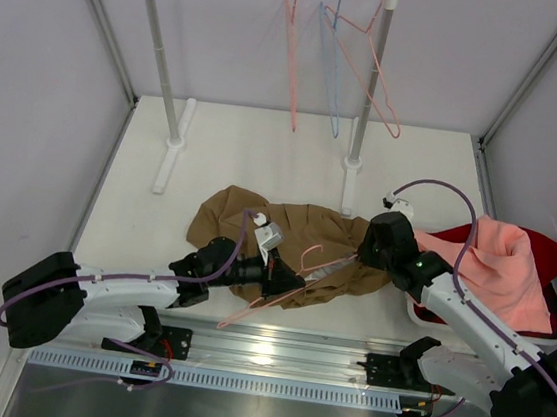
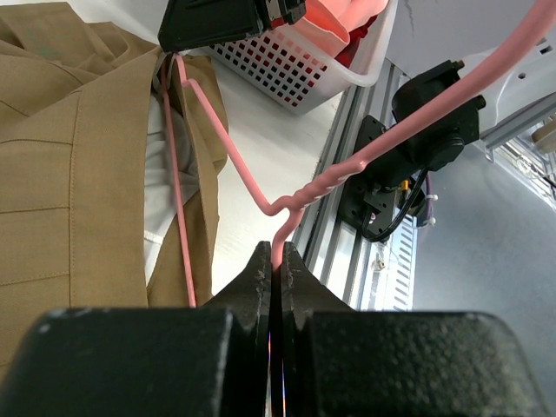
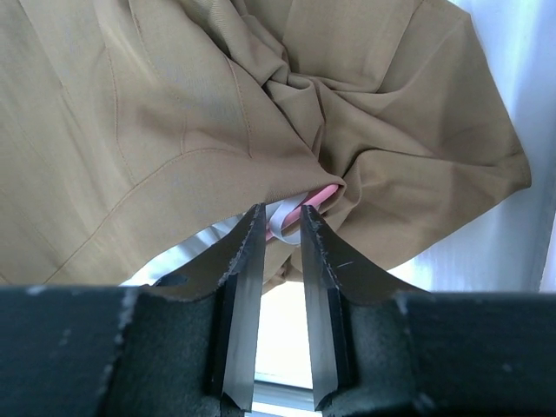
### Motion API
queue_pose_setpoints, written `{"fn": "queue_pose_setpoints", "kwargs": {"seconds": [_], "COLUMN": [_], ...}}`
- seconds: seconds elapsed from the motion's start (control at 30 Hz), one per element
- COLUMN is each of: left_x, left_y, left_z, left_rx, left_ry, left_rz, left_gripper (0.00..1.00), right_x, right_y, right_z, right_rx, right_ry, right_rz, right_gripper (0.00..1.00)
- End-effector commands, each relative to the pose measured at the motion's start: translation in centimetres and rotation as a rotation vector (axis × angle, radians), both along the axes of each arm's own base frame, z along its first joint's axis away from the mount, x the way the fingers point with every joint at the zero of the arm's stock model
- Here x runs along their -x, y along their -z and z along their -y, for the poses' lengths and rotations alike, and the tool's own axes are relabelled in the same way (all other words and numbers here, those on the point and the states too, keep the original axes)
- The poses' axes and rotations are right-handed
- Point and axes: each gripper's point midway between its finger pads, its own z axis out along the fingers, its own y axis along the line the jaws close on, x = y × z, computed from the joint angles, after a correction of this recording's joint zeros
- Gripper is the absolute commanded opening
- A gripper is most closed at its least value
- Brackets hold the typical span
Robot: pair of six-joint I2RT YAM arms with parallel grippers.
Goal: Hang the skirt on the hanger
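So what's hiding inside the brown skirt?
The pink hanger pokes into the skirt, right beside its pale lining. The cloth covers the rest, so you can't see how far the wire goes inside.

The skirt (image 1: pixel 286 232) lies on the table (image 1: pixel 234 153) partly over the hanger (image 2: pixel 334 178), basket (image 2: pixel 295 74) right, rack (image 1: pixel 161 44) behind

Pink hanger (image 2: pixel 323 184) partly inside crumpled tan skirt (image 1: pixel 227 218)

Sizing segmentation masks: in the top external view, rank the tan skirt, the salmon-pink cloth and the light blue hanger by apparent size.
1. skirt
2. salmon-pink cloth
3. light blue hanger, a thin wire hanging farther back, so its true size is unsure
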Motion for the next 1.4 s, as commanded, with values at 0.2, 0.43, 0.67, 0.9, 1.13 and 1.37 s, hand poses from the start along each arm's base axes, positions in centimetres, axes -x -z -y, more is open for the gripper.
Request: {"fn": "queue_pose_setpoints", "kwargs": {"seconds": [0.2,0.43,0.67,0.9,1.13,1.37], "left_x": [0.2,0.3,0.5,0.8,1.4,1.3], "left_y": [-2.8,-3.3,-4.2,-4.9,-5.8,-6.2], "left_z": [1.1,1.2,1.4,1.7,1.7,1.5], "left_rx": [0.065,0.085,0.109,0.123,0.144,0.158], "left_ry": [0.043,0.054,0.069,0.097,0.123,0.115], "left_rz": [0.058,0.077,0.103,0.127,0.148,0.16], "left_gripper": [0.0,0.0,0.0,0.0,0.0,0.0], "right_x": [-0.2,-0.2,0.2,0.1,-0.1,-0.2], "right_y": [-0.3,-0.1,-0.1,0.1,-0.3,-0.6], "right_z": [-0.3,-0.5,-0.5,-0.2,0.0,0.2], "right_rx": [-0.036,-0.039,-0.038,-0.023,-0.011,0.001], "right_ry": [0.013,0.011,0.013,0.03,0.038,0.045], "right_rz": [0.008,-0.007,-0.026,-0.036,-0.029,-0.035], "right_gripper": [0.24,0.32,0.36,0.34,0.34,0.34]}}
